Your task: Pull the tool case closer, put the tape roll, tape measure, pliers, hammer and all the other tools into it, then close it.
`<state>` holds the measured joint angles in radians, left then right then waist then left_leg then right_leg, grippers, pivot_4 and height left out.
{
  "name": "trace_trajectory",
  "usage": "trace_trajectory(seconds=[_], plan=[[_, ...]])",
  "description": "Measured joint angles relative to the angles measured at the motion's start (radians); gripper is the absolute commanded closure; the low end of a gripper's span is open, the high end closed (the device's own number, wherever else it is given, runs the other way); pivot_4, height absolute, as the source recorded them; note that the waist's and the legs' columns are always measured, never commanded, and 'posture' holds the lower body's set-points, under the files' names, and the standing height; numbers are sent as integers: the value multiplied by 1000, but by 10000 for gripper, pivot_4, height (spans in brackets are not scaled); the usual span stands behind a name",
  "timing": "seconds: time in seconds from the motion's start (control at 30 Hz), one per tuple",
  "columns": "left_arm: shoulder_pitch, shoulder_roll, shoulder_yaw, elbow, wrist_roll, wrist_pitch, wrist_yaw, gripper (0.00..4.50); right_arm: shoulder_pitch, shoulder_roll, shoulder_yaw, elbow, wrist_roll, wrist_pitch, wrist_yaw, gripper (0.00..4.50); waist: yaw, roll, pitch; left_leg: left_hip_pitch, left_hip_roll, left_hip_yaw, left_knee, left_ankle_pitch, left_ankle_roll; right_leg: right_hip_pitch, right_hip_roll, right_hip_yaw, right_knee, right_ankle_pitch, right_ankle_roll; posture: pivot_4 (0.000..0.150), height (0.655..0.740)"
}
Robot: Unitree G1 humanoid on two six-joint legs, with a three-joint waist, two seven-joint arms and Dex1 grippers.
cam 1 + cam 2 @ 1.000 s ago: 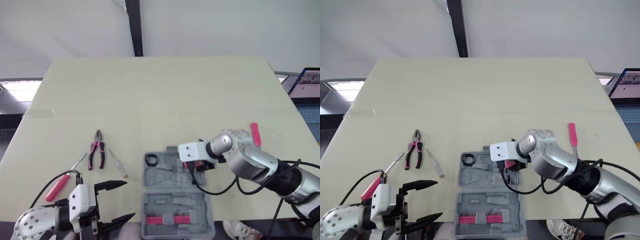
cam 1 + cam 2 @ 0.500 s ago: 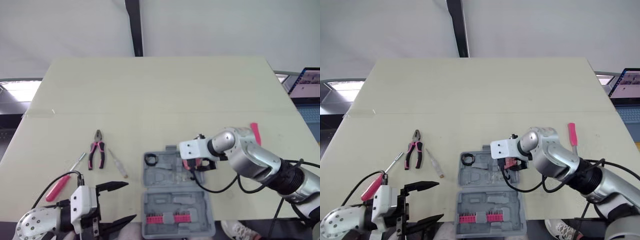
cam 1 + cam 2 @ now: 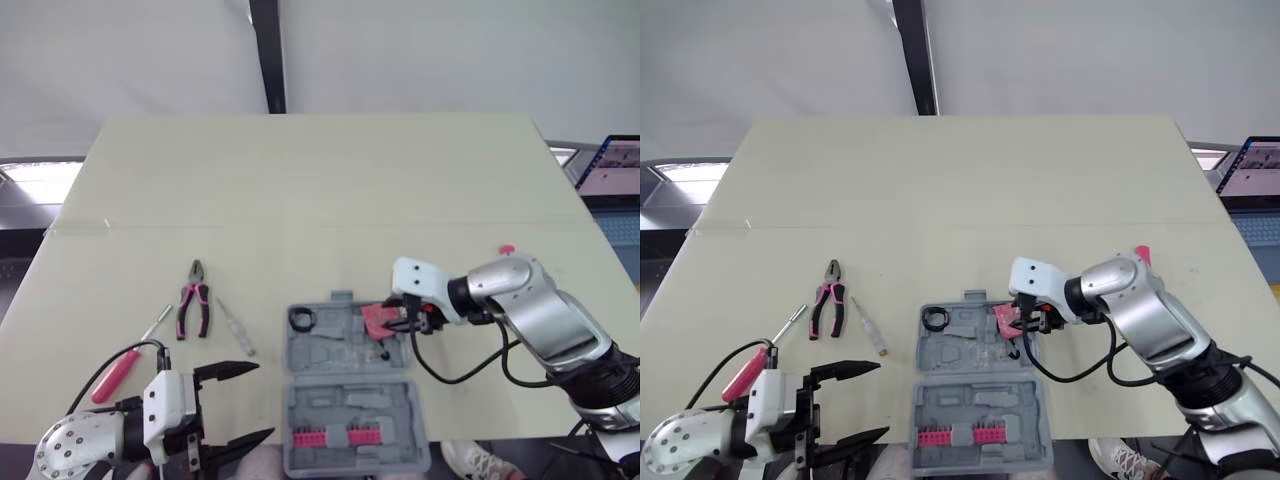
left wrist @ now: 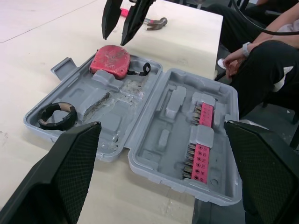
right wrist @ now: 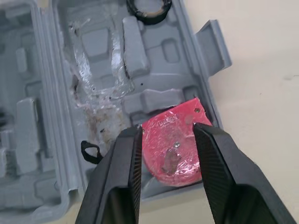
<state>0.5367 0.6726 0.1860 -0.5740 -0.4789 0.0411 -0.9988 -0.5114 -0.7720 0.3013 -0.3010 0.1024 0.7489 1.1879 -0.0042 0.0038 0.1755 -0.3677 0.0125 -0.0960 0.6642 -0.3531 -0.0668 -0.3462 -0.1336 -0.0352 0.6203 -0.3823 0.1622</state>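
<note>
We see the tool case (image 3: 345, 400) lying open on the tabletop (image 3: 300, 180), near its front edge. In the case's far half, the tape roll (image 3: 303, 320) sits in the left corner and the red tape measure (image 3: 378, 318) in the right corner. Our right pincer (image 5: 167, 128) hangs just above the tape measure, its jaws closing. Our left pincer (image 3: 262, 400), spread wide and empty, is low at the front edge, left of the case. The pliers (image 3: 194, 297), a red-handled screwdriver (image 3: 118, 372) and a slim pale screwdriver (image 3: 235, 327) lie on the tabletop to the left. The hammer (image 4: 152, 21) lies beyond our right arm.
</note>
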Motion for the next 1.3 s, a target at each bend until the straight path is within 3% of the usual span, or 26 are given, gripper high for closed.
trace_trajectory(seconds=[0.3,0.53,1.3], plan=[[8,1,3,0,4,0,1,0,86,57,-65,201,36,-280,-47,23846,0,0,0,0,0,0,0,0,0,0,0,0,0,0,0,1500,7400],[13,5,15,-1,4,2,1,0,87,58,-72,308,37,-383,-45,23846,-1,0,0,0,0,0,0,0,0,0,0,0,0,0,0,1500,7400],[16,8,32,-4,3,11,-8,0,150,61,-113,341,84,-515,-26,23846,0,0,0,1,0,0,0,0,0,1,0,0,0,0,0,1500,7400]])
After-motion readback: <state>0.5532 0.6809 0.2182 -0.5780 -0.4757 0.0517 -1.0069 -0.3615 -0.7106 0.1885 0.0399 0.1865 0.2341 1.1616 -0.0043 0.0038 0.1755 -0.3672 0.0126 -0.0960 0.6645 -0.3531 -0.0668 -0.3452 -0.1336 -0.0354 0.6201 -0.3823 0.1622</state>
